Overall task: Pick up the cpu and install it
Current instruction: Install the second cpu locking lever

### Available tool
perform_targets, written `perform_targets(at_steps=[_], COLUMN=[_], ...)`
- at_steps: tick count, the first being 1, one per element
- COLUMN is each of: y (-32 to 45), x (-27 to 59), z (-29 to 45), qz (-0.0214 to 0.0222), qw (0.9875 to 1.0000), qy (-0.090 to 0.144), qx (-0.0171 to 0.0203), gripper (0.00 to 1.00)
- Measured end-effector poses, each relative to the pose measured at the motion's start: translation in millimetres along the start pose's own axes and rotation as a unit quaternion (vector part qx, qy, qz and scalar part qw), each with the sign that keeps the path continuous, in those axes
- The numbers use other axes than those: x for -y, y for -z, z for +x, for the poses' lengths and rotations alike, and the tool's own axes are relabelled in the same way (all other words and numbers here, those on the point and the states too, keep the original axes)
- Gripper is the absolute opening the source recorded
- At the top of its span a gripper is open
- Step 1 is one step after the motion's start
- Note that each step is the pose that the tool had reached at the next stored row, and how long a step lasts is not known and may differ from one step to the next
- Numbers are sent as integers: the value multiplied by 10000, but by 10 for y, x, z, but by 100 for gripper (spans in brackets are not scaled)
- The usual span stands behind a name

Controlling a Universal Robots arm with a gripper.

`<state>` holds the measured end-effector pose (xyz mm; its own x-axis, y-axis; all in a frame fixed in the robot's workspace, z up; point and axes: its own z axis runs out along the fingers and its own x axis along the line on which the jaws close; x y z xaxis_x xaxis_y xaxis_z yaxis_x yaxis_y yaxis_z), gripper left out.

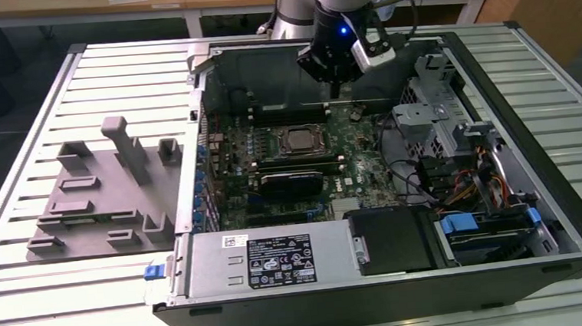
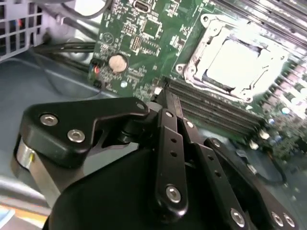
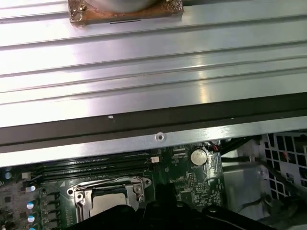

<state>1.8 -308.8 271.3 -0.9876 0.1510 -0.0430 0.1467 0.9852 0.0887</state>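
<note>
At the exterior view's upper centre, we see our gripper (image 1: 338,90) hanging above the motherboard (image 1: 361,139), its pincer shut on nothing; the cpu (image 1: 298,140) sits in its socket.

An open black computer case (image 1: 498,187) lies on its side on the ribbed metal worktop (image 1: 34,304). To the exterior view's left of it, on the same worktop, rests a grey plastic tray (image 1: 104,199). Inside the case the green motherboard (image 1: 361,139) lies flat, and the silvery square cpu (image 1: 298,140) sits in the black-framed socket (image 1: 299,127) near its middle, apparently seated. The black gripper (image 1: 337,90) hangs above the board, behind the socket. A silver power supply box (image 1: 267,261) fills the case's near edge.
</note>
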Motion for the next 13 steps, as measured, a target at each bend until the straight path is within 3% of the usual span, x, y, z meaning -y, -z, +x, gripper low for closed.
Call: perform_targets(at_steps=[6, 13], y=[255, 277], x=[-23, -25], z=[-11, -12], qz=[0, -2], qw=[10000, 10000], qy=[1, 1], qx=[4, 13], gripper=[11, 11])
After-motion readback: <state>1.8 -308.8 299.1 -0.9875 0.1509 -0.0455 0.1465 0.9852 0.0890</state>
